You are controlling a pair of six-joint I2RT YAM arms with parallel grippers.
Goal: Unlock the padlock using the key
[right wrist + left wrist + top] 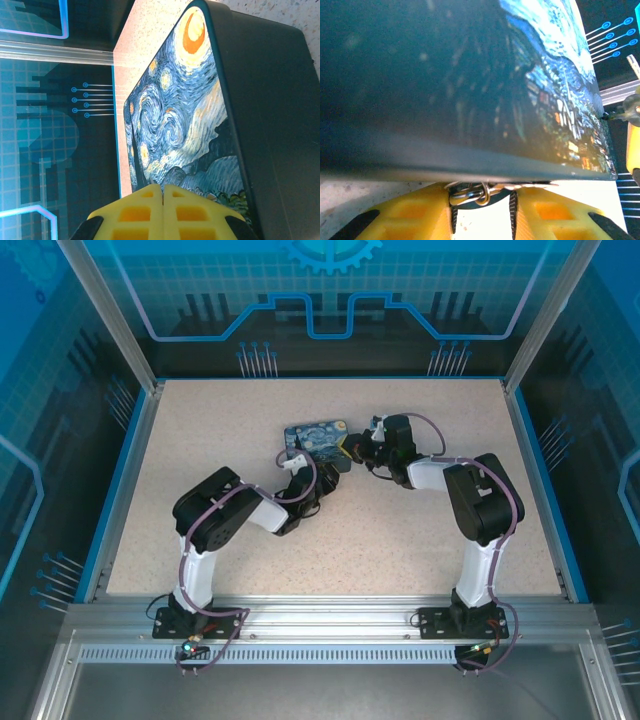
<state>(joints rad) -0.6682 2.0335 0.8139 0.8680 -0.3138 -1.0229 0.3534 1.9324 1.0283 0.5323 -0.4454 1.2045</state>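
Metal rings (468, 193) at the painted box's (314, 436) edge lie between the left gripper's (482, 202) close-set fingers, grasp impossible to tell; the right gripper (163, 196), clenched, hovers at the lid.

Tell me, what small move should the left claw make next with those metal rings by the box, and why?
Probably close the left gripper fully on the metal rings. They sit between its yellow fingers, just under the edge of the box, with a gap showing beside them, so a firm grip looks unsure. The right gripper is shut near the box.
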